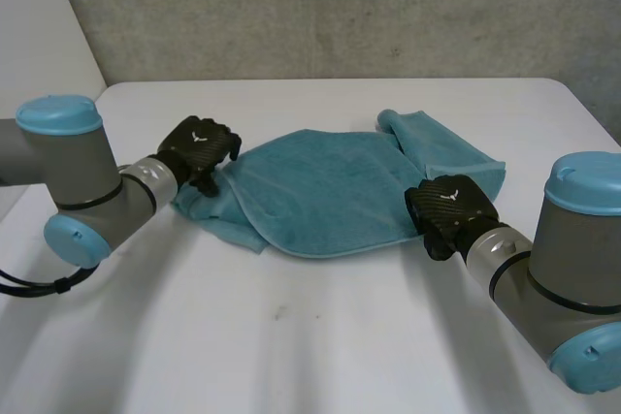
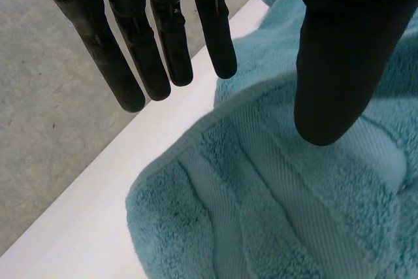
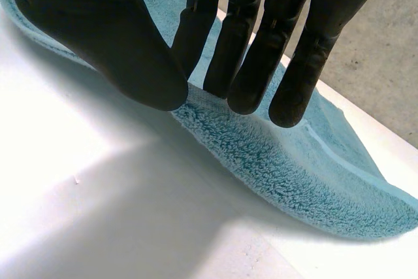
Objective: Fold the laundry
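Right hand [image 1: 451, 212], pinch on towel [image 1: 330, 186] edge; left hand [image 1: 199, 150] slack over half-hidden corner.

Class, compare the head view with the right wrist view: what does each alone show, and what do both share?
Head view: the black left hand at the left end of the crumpled teal terry towel, whose full outline lies on the white table. Right wrist view: the black right hand pinching the towel's edge between thumb and straight fingers, raised off the table. Shared: right hand, towel, table.

free: white table [image 1: 291, 336] on the near side | blocked: towel [image 1: 330, 186] bunched between left hand [image 1: 199, 147] and right hand [image 1: 448, 208]
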Robot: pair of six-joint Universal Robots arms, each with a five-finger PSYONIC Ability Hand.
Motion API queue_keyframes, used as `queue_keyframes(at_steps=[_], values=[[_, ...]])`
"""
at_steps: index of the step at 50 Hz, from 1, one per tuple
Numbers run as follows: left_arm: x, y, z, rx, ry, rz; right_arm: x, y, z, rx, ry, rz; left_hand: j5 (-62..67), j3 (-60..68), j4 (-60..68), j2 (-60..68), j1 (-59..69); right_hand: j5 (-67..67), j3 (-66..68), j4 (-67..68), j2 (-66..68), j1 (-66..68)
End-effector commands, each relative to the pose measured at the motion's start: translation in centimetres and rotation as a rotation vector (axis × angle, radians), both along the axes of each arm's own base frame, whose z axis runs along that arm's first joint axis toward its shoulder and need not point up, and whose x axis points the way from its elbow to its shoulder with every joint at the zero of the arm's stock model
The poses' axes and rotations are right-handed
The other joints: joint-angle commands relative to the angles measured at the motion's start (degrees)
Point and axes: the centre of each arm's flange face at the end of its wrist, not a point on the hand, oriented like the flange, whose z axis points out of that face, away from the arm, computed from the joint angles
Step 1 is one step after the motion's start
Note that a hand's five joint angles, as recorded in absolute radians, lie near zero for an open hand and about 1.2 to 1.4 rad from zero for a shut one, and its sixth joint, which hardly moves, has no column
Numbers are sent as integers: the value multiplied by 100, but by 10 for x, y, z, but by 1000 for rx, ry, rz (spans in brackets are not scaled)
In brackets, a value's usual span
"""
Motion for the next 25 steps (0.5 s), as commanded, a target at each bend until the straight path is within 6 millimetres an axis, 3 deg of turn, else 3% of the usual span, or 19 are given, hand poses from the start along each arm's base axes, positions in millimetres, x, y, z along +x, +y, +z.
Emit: queue_keyframes(at_steps=[1,6,9,17,25], values=[[7,-6,-11,11,-14,20,0,-1,0,-1,-1,-2,969,940,929,928,920,1319,1254,1174,1277,2399],[7,-6,-19,26,-18,21,0,-2,0,-3,-1,-3,2580,2551,2540,2539,2531,1319,1254,1174,1277,2399],[7,-7,-21,24,-17,20,0,-3,0,-3,-3,-5,2904,2875,2864,2863,2855,1319,1254,1174,1277,2399],[7,-7,-21,17,-15,21,-6,-10,1,-6,-4,-30,1980,1951,1940,1939,1931,1319,1254,1174,1277,2399],[8,-7,-21,14,-16,21,-6,-11,2,-5,-10,-33,2097,2068,2057,2056,2048,1319,1254,1174,1277,2399]])
